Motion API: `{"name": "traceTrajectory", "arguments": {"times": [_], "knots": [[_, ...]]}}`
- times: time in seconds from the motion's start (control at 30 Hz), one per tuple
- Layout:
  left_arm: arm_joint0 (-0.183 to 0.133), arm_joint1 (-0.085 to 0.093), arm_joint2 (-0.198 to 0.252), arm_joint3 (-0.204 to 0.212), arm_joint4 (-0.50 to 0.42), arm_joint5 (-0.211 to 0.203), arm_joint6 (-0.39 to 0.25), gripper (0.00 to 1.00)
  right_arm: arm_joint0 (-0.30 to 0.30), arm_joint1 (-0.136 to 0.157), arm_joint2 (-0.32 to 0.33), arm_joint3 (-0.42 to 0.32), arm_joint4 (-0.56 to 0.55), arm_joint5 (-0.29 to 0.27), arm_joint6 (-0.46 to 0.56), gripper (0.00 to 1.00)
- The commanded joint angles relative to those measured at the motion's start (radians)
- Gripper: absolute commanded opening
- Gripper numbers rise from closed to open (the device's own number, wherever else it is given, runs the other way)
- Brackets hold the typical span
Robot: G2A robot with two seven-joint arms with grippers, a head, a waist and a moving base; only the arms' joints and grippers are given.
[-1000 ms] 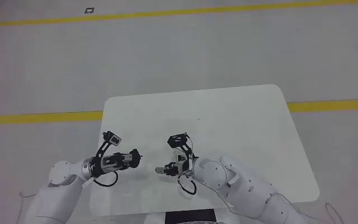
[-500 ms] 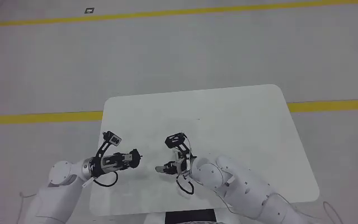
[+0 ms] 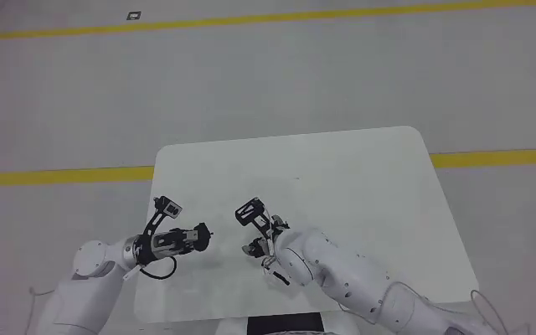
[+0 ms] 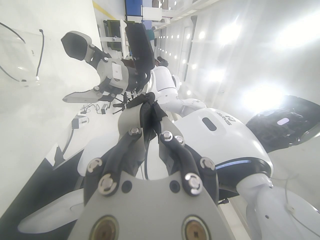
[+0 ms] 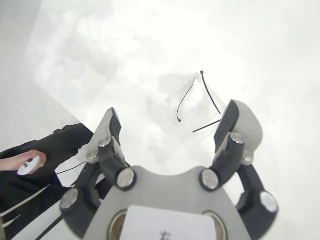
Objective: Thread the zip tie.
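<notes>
One table (image 3: 377,184): white, rounded corners, left arm over its left edge, right arm over its near edge.
Right gripper (image 5: 172,109): fingers spread wide, gripping nothing, hovering above the table beside the clear bag; in the top view near the left gripper, apart from it.
Left gripper (image 4: 147,108): closed, pinching the held zip tie, raised off the table.
Clear bag (image 5: 197,111): flat on the table, close to one finger of the right gripper.
Loose zip ties (image 5: 183,99): three, black and thin, lying at the clear bag; inside it or on top, cannot tell; one end just beside a right finger pad.
Held zip tie (image 4: 147,151): thin black strip, running back from between the closed left fingers toward the wrist.
</notes>
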Motion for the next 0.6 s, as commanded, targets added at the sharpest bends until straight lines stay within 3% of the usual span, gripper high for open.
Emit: {"name": "traceTrajectory", "arguments": {"times": [0.0,0.23,0.4,0.57], "knots": [[0.000,0.000,0.000,0.000,0.000,0.000,0.000,0.00,-0.002,-0.006,-0.009,0.006,-0.027,0.000,0.008,1.00],[0.000,0.000,0.000,0.000,0.000,0.000,0.000,0.00,-0.002,-0.006,-0.009,0.006,-0.027,0.000,0.008,1.00],[0.000,0.000,0.000,0.000,0.000,0.000,0.000,0.00,0.011,-0.013,-0.042,0.029,-0.147,-0.023,0.042,1.00],[0.000,0.000,0.000,0.000,0.000,0.000,0.000,0.00,0.052,-0.041,-0.079,0.052,-0.228,-0.020,0.096,1.00]]}}
